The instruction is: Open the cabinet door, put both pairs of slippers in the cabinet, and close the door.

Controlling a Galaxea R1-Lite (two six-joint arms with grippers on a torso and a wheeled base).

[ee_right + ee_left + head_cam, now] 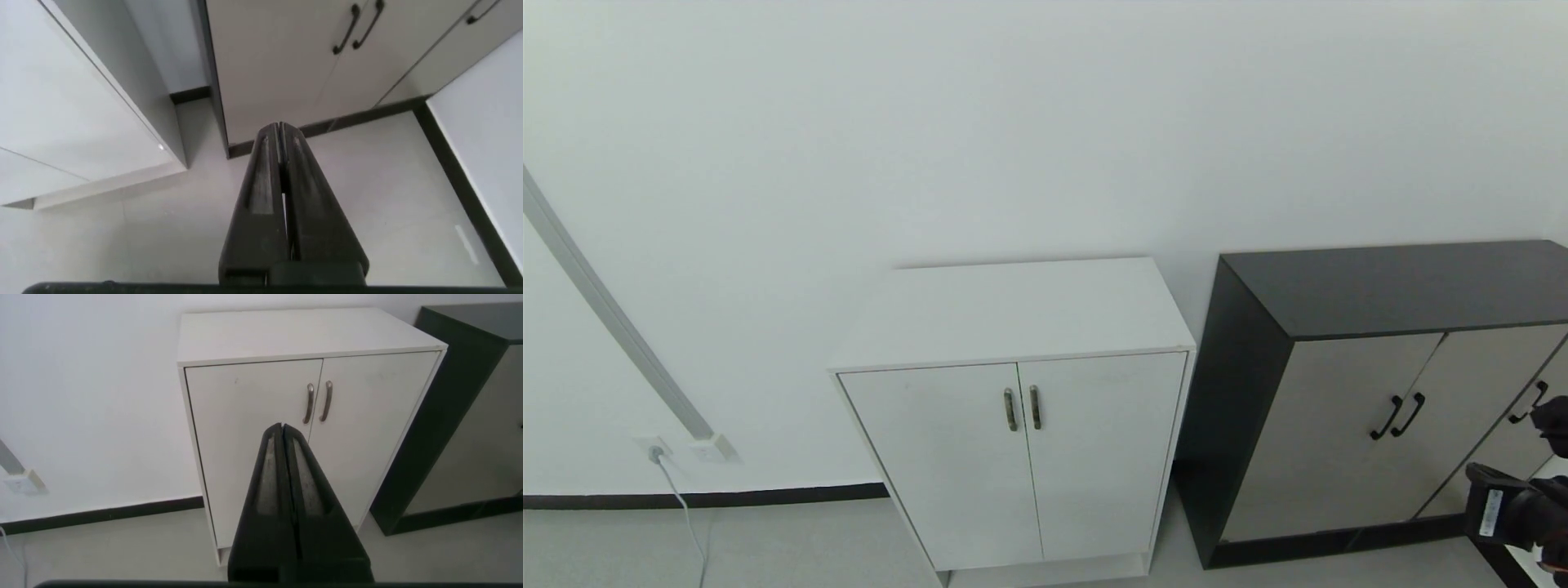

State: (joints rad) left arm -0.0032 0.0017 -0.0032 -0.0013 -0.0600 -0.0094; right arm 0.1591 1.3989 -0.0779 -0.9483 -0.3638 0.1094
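The white cabinet (1013, 425) stands shut against the wall, with the left end effector (283, 429) and right end effector (279, 127) both pinched closed and empty — a reach may stray to the dark cabinet (1339, 441) just beside it, since the left wrist view faces the white door handles (328, 400) but the right wrist view faces the dark one's.

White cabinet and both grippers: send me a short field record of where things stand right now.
white cabinet: stands against the wall
doors: both shut
handles: two upright bars side by side at the door seam, untouched
dark cabinet: beside the white one on the robot's right, also shut
left gripper: shut, facing the white cabinet's front, apart from it
right gripper: shut, above the floor near the dark cabinet's base
task stage: door not yet opened
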